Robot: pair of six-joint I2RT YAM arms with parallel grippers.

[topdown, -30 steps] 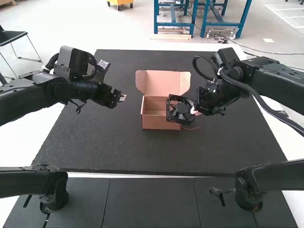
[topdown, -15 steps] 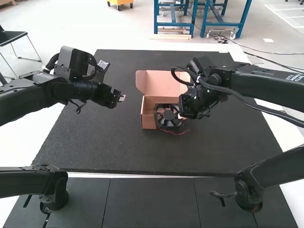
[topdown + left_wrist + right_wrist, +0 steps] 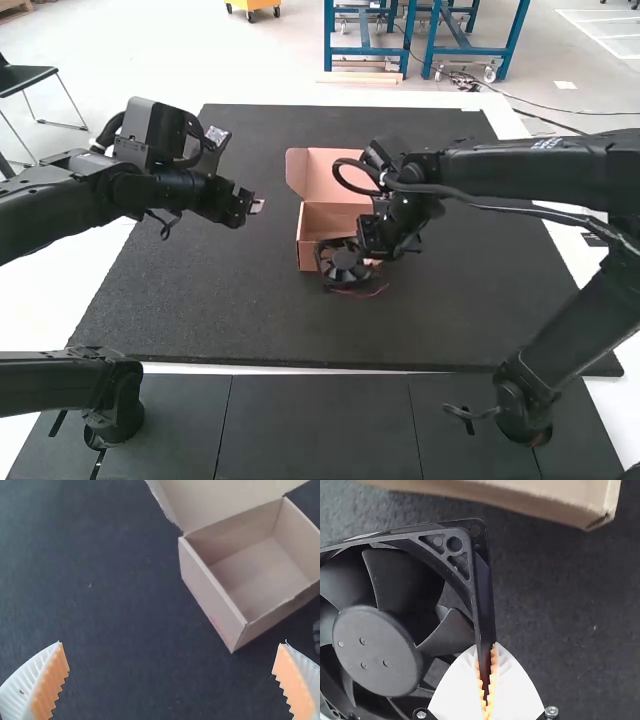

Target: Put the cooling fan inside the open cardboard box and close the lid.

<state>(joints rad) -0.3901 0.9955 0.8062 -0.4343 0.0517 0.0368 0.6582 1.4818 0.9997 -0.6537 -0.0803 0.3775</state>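
The black cooling fan (image 3: pixel 343 266) hangs just in front of the open cardboard box (image 3: pixel 330 232), low over the mat, with a red wire trailing under it. My right gripper (image 3: pixel 372 254) is shut on the fan's frame (image 3: pixel 481 595); its white fingers (image 3: pixel 485 687) pinch one edge. The box (image 3: pixel 250 587) is empty inside, its lid (image 3: pixel 343 174) standing up at the back. My left gripper (image 3: pixel 250 208) hovers left of the box, open, with nothing between its orange pads (image 3: pixel 47 680).
A black mat (image 3: pixel 200 290) covers the table, with white table surface (image 3: pixel 40 300) at both sides. The right arm (image 3: pixel 520 170) stretches across from the right, over the mat beside the box.
The right gripper has carried the fan from the box's right side leftward and down, past the box's front edge. The left arm has kept still.
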